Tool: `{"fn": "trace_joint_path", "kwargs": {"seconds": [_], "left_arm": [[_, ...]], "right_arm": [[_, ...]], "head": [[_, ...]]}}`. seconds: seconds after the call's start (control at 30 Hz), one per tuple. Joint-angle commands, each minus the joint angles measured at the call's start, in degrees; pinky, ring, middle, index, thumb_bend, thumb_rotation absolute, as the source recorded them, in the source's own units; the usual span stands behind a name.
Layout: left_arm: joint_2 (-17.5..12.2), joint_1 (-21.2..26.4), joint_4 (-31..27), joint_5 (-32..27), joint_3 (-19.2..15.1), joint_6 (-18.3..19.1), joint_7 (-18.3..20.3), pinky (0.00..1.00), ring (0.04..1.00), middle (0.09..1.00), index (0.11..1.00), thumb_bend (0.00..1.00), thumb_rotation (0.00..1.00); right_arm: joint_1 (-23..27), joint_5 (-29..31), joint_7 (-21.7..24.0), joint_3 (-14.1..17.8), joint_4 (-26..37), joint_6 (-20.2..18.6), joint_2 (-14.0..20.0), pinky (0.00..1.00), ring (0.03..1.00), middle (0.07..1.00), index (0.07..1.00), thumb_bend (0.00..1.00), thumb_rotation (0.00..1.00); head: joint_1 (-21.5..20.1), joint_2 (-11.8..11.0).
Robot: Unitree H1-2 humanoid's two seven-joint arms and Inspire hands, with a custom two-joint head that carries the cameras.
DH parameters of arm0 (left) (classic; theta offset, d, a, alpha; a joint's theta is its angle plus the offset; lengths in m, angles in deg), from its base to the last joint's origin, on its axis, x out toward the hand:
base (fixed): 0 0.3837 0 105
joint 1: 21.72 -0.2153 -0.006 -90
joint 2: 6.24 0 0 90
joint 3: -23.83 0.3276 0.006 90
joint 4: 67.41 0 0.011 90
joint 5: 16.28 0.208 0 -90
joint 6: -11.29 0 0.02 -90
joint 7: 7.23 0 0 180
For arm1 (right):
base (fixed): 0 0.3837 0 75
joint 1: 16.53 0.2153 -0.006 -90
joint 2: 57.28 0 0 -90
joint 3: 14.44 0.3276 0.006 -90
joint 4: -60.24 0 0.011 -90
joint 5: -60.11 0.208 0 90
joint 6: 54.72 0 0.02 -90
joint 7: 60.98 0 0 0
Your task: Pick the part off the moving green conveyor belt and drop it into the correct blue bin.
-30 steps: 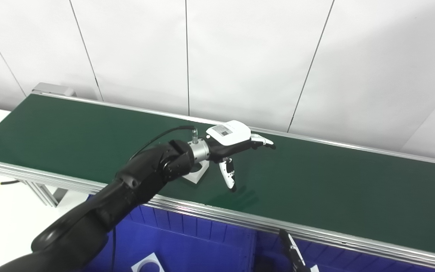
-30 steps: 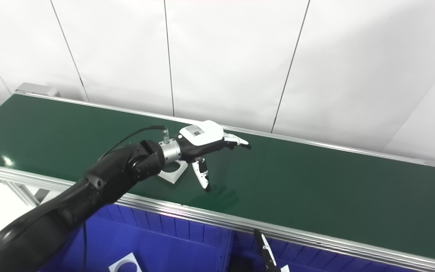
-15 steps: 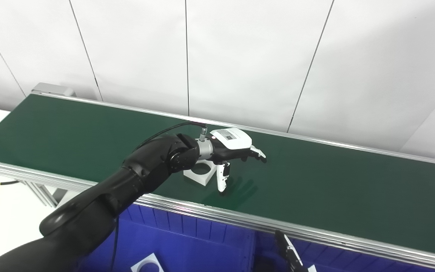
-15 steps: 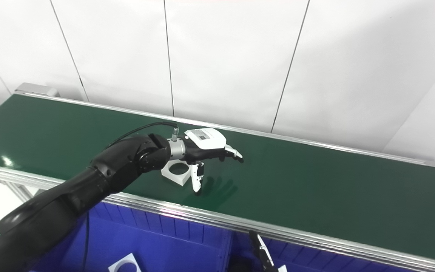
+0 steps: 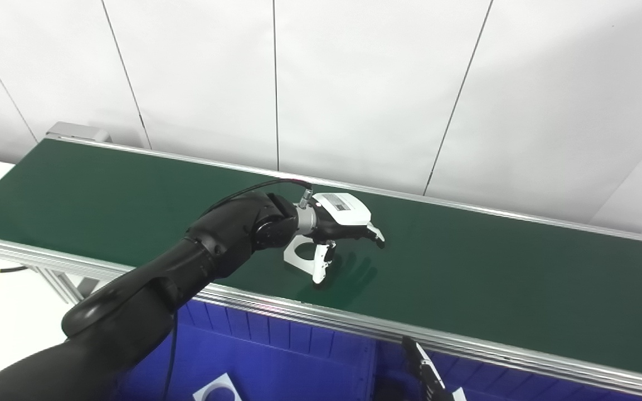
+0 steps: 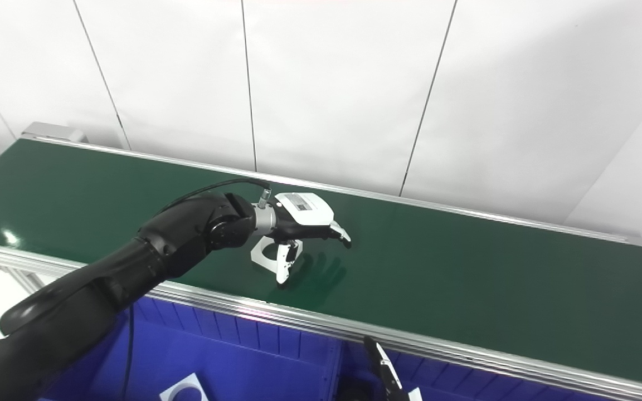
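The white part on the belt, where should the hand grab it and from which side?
Pinch the white part across its outer edges from above: it lies flat on the green belt, a plate with a round hole. The left hand hovers over it, fingers apart.

Factory-style test cell: conveyor belt (image 5: 131, 200), blue bins (image 5: 276, 362), white panel wall (image 5: 354, 83).

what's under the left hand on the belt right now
A white square part with a round hole lies flat on the green belt beneath the left hand. The hand covers its far corner; whether the fingers touch it is unclear.
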Motion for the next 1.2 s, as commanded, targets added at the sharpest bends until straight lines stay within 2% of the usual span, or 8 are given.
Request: {"fn": "trace_joint_path", "kwargs": {"seconds": [0.0,0.17,0.37,0.67,0.77,0.8,0.9,1.17], "left_arm": [[-0.4,3.9,-0.2,1.0,-0.2,0.2,-2.5,0.59,0.768,0.882,0.870,1.00,0.01],[-0.2,3.3,1.1,2.5,0.2,0.8,-4.8,0.66,0.802,0.883,0.859,1.00,0.01],[-0.1,2.0,3.3,9.6,2.7,3.7,-16.1,0.70,0.808,0.864,0.839,1.00,0.01],[0.5,2.2,6.1,12.5,5.0,6.8,-21.1,0.67,0.772,0.819,0.804,1.00,0.00],[0.6,2.2,7.1,14.3,6.2,8.0,-23.8,0.57,0.630,0.718,0.702,0.84,0.00],[0.7,2.2,7.5,14.6,6.4,8.4,-24.4,0.47,0.515,0.616,0.606,0.66,0.00],[1.1,2.1,8.3,14.0,6.4,8.9,-24.5,0.36,0.414,0.527,0.538,0.53,0.00],[1.3,2.5,8.5,12.1,6.3,8.3,-21.2,0.28,0.381,0.469,0.529,0.50,0.00]], "right_arm": [[0.2,-0.1,-0.2,0.1,1.5,2.9,-0.4,0.90,0.933,0.928,0.935,0.82,0.88],[-0.1,-0.2,-0.3,0.1,1.9,2.9,-0.5,0.90,0.930,0.921,0.934,0.82,0.87],[-0.5,-0.2,0.0,0.1,2.3,2.9,-0.5,0.91,0.934,0.923,0.939,0.82,0.88],[-0.8,-0.6,-0.2,0.0,2.8,2.9,-0.6,0.90,0.931,0.920,0.939,0.82,0.88],[-0.8,-0.7,-0.2,0.0,2.8,2.9,-0.6,0.91,0.933,0.921,0.941,0.82,0.88],[-0.8,-0.7,-0.1,0.0,2.9,2.9,-0.6,0.91,0.936,0.923,0.943,0.82,0.88],[-0.8,-0.9,0.0,0.0,3.0,2.9,-0.8,0.91,0.935,0.923,0.944,0.82,0.89],[-0.5,-1.8,-0.6,-0.2,2.8,2.9,-1.0,0.90,0.927,0.917,0.943,0.82,0.88]], "head": [[0.0,0.0],[-0.4,0.3],[-0.5,0.4],[-0.8,0.9],[-0.9,1.0],[-1.0,1.1],[-1.1,1.2],[-1.2,1.2]]}}
